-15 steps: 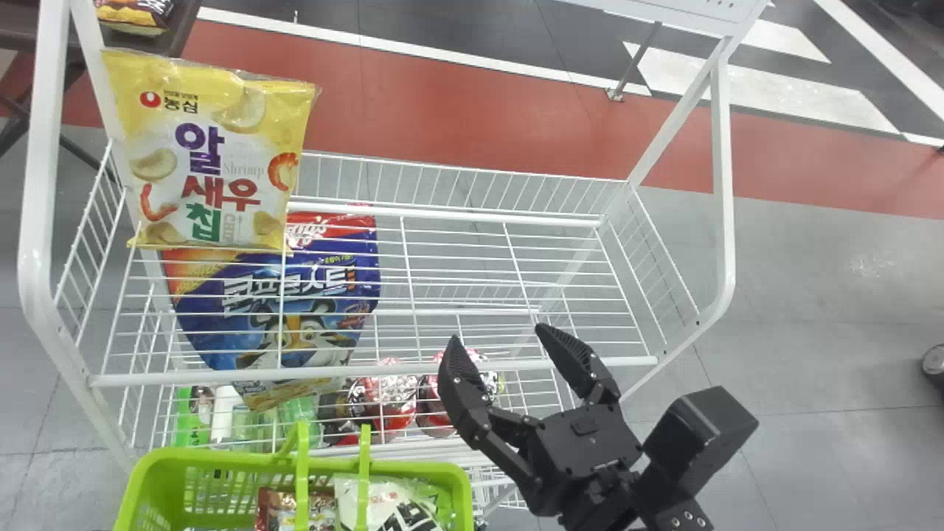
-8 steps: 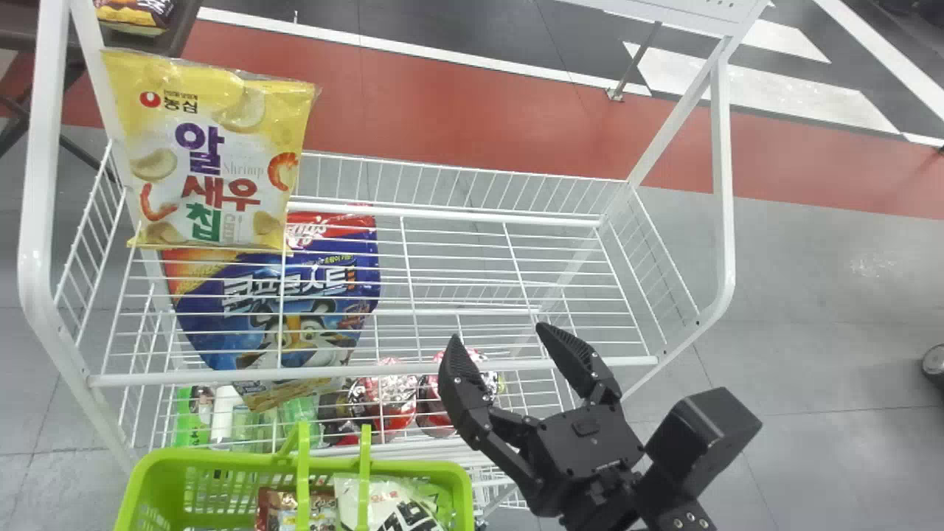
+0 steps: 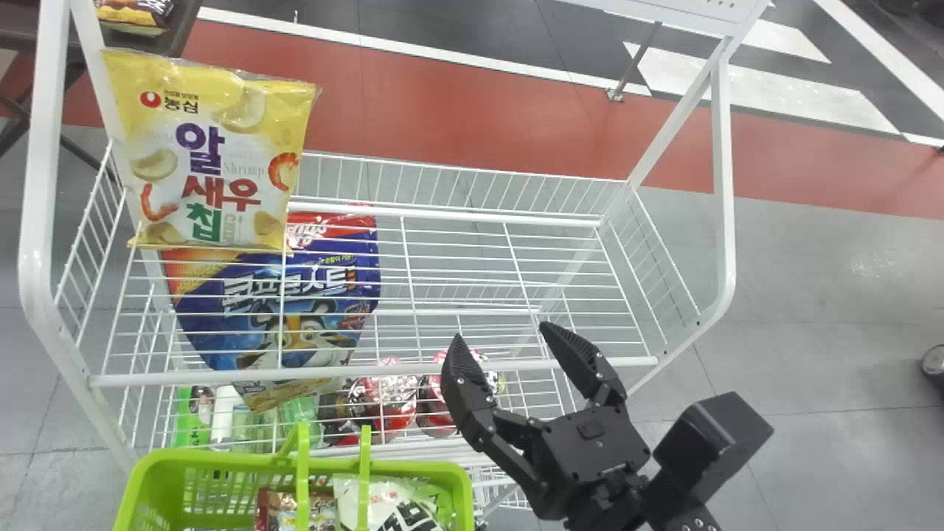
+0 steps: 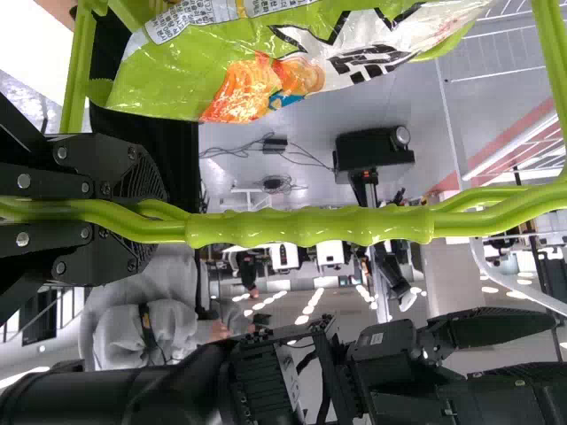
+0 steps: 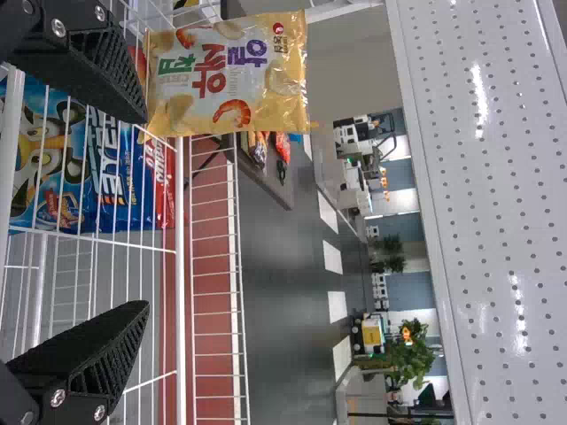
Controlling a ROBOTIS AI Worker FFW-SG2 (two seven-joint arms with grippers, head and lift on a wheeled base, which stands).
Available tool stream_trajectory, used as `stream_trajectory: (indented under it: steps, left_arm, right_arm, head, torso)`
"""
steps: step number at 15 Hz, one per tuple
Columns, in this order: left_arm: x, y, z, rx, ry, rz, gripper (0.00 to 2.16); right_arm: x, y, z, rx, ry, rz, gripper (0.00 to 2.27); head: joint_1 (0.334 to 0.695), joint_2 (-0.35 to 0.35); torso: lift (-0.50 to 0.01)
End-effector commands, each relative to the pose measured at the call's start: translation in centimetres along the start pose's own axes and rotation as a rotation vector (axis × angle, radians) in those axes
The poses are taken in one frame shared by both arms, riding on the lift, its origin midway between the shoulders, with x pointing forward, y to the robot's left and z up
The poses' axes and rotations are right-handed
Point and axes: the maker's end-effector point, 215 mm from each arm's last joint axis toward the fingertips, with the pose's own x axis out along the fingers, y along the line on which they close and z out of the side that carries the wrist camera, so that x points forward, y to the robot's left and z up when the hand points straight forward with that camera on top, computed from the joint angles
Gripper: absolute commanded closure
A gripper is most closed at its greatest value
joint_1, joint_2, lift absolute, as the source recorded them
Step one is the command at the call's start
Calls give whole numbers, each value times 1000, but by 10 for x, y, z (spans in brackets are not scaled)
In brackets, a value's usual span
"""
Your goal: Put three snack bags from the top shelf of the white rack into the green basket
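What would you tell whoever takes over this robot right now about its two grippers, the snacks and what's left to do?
Left gripper: closed on the green basket's handle.
Right gripper: open and holding nothing, by the front right part of the rack's top shelf.
Done: two snack bags, one brown-and-red, one white-and-green, lie in the green basket.
Left: the yellow shrimp-chip bag, standing at the top shelf's left end, should make three.
The blue bag is below that shelf, so probably leave it.

At ten o'clock, the snack bag (image 3: 221,151) was glossy film; at seven, the green basket (image 3: 214,459) smooth plastic; the white rack (image 3: 221,377), satiny metal.
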Motion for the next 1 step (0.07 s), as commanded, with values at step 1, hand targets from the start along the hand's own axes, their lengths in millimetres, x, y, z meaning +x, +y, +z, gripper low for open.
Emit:
stream_trajectory:
  steps: [1]
  left_arm:
    - [0,-1,-1,-1,1,-1,2152]
  right_arm:
    - [-2,1,4,-3,-15,2,66]
  head:
    - [695,-350]
  torso:
    - [0]
